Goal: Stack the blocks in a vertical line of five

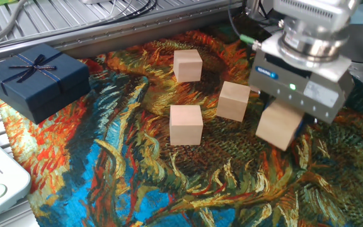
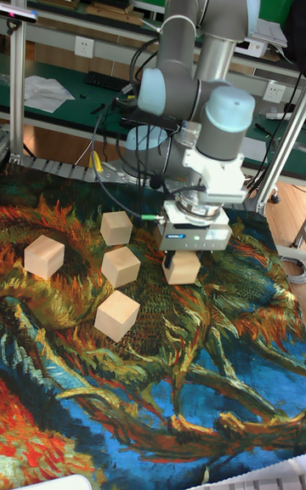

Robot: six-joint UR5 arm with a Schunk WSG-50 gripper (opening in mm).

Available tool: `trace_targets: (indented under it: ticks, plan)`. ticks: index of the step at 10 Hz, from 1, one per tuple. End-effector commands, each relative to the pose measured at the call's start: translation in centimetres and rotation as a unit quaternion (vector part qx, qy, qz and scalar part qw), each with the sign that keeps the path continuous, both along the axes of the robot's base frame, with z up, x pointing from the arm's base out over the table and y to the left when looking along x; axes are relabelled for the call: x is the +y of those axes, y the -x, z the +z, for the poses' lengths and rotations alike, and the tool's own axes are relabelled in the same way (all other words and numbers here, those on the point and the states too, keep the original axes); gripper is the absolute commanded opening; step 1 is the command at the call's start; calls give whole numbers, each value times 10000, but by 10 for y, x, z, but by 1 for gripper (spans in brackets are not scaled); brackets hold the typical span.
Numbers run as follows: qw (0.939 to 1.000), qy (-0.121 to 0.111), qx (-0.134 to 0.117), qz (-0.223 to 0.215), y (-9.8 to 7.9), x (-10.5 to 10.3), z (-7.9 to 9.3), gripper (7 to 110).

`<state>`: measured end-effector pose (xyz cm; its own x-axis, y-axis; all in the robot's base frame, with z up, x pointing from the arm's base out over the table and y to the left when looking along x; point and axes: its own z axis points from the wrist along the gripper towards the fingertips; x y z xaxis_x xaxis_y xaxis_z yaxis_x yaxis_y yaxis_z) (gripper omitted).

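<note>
Blocks: going left to right in the fixed view, there's a navy gift box [image 1: 35, 79] with a ribbon bow at the far left edge of the painted cloth [image 1: 125, 183]. Then three loose blocks on the cloth, none stacked: one near the middle [image 1: 186, 124], one behind it toward the back [image 1: 188, 65], and one to the right [image 1: 233, 101], just beside the gripper. The tall fixed view shows another loose block [image 2: 44, 257] close behind the one beside the gripper. At the right, the gripper [image 1: 283, 123] is clamped on the fifth block [image 1: 278, 125], which sits tilted between the fingers and looks lifted just clear of the cloth.
</note>
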<state>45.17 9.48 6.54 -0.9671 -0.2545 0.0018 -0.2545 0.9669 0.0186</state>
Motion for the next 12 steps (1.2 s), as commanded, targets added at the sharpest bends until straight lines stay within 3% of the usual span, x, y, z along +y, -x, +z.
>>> trace_targets:
  ticks: [1, 5, 7, 10, 12]
  plan:
    - [9995, -126, 66, 291, 4, -20, 23, 7]
    - [9976, 92, 73, 688, 8, -57, 35, 7]
    - [9927, 301, 83, 1167, 8, -69, 34, 7]
    - [9795, 268, 244, 1981, 14, -66, 31, 7]
    - [9830, 75, 213, 1820, 15, -57, 30, 7]
